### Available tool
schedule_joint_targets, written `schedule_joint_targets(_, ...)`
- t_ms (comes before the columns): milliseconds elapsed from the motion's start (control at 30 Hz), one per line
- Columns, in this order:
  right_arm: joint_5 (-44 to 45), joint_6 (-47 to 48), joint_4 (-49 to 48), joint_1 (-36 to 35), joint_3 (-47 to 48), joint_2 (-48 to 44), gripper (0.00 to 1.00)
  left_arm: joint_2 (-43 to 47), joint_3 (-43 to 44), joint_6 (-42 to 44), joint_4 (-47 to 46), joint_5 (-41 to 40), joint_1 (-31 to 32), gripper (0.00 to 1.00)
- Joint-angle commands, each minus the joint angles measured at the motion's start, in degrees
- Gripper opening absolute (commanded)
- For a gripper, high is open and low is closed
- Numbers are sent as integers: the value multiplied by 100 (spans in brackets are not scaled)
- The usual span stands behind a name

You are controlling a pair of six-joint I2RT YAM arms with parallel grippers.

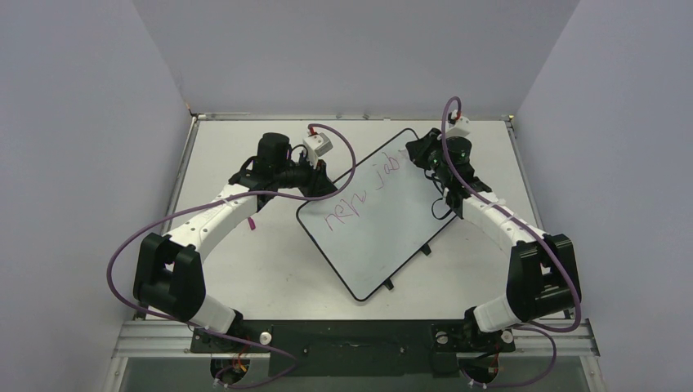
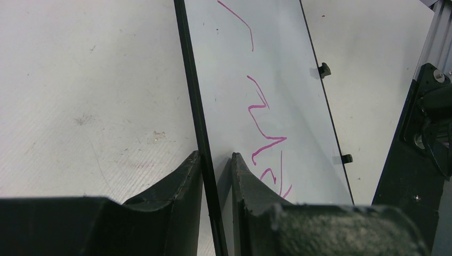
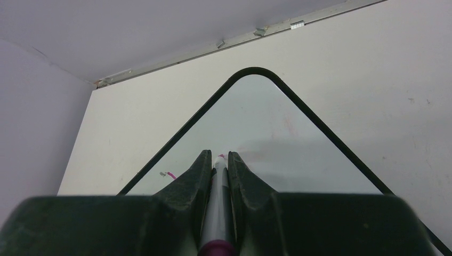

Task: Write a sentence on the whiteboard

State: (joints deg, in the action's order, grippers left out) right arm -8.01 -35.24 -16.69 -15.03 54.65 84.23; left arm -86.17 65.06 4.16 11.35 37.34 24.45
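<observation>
Table (image 1: pixel 245 269): white, with pale walls (image 1: pixel 82 122) around it.
Left gripper (image 2: pixel 216 157): pinching the black left edge of the whiteboard (image 1: pixel 384 237).
Whiteboard: turned crooked in the middle of the table.
Sentence (image 1: pixel 359 196): pink words along its left side.
Right gripper (image 3: pixel 216 156): squeezing a marker (image 3: pixel 217 202) by the board's far corner.

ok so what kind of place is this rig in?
Probably a robot lab cell: plain walls box in a white table, left arm and right arm are bolted to a metal rail at its near edge, and a whiteboard lies between them.
</observation>
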Motion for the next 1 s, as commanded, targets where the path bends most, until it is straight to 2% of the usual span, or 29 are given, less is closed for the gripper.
schedule_joint_targets(0, -174, -18, -163, -9, 119, 40, 0, -13, 29, 514, -250, 15, 51, 0)
schedule_joint_targets(733, -271, 93, 42, -18, -376, -298, 0, -3, 33, 515, -251, -3, 51, 0)
schedule_joint_targets(967, -54, 194, 250, -9, -450, -451, 0, 3, 36, 517, -248, -8, 51, 0)
